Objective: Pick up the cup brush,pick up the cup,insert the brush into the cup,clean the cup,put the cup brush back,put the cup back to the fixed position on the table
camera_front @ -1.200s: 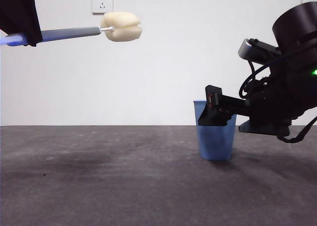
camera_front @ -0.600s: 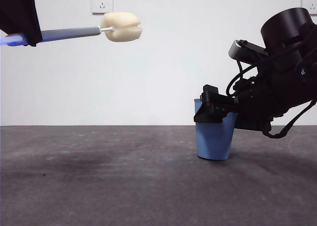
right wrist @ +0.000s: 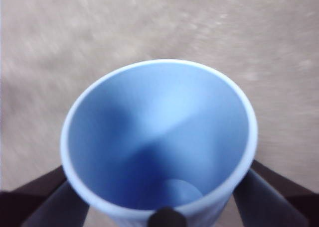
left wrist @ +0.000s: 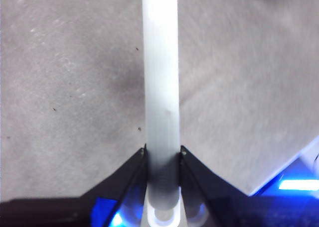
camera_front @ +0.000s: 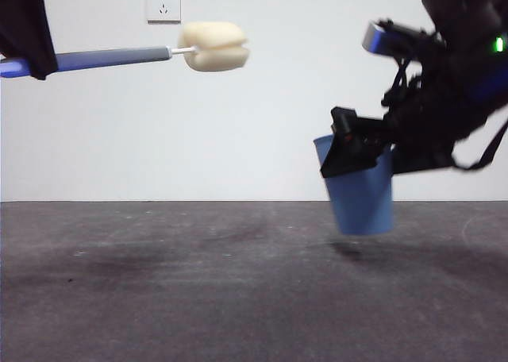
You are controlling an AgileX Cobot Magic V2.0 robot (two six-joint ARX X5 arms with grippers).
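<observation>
Two grippers: both at work, each gripping one thing, both well above the table.
One cup: blue, clear of the table with its shadow under it, tilted so its mouth leans toward the brush side; its inside shows bare in the right wrist view.
Right gripper: clamped on the cup near the rim, one jaw on either side of it; its dark arm and cables crowd the space just behind the cup and hide part of the rim.
One cup brush: held about level, higher than the cup and well apart from it, the sponge end pointing toward the cup.
Sponge head: one, cream-yellow, on the end of the brush nearest the cup, in open air with nothing between it and the cup's mouth.
Left gripper: jaws closed tight on the brush handle's far end, farthest from the cup.
One wall socket: white, on the pale wall behind, above the brush handle and far to the brush side of the cup.
One table: dark grey, specked, beneath the cup; nothing stands on the stretch under the cup and brush.
</observation>
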